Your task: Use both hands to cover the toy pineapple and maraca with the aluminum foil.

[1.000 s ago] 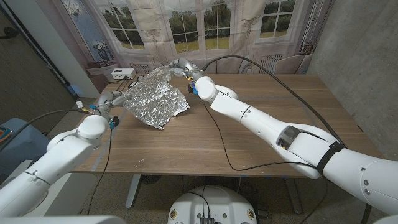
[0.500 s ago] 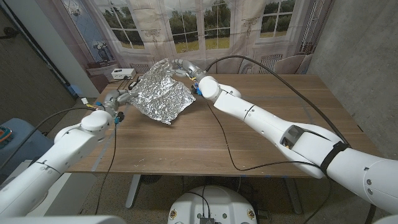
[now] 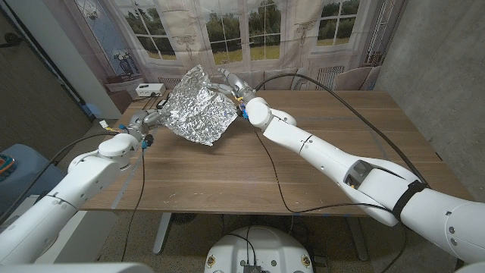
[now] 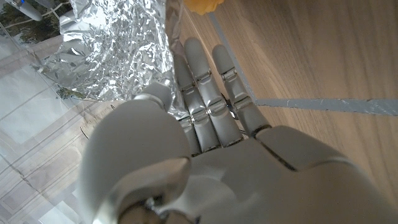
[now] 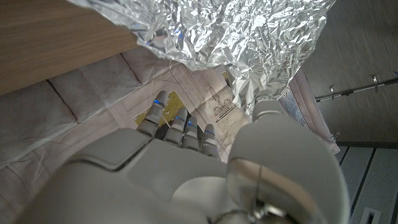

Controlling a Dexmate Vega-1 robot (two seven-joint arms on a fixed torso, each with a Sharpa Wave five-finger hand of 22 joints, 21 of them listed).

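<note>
A crumpled sheet of aluminum foil (image 3: 198, 106) hangs in the air over the table's far left part, held by my left hand. My left hand (image 3: 150, 118) pinches its lower left edge, and my right hand (image 3: 230, 82) is open beside its upper right corner. In the left wrist view the foil (image 4: 112, 50) runs under the thumb of the left hand (image 4: 205, 124), and the edge of a yellow toy (image 4: 202, 5) shows on the wood beyond the fingertips. In the right wrist view the foil (image 5: 236, 31) spreads out from the thumb of the right hand (image 5: 205, 162). The foil hides whatever lies behind it in the head view.
A black cable (image 3: 274, 178) trails across the wooden table (image 3: 303, 182). A grey tape line (image 4: 311, 103) runs along the table near my left hand. A white box (image 3: 148, 89) stands behind the table at the back left, and chairs (image 3: 356, 76) at the back right.
The foil has moved a little to the right; it now hangs more upright.
</note>
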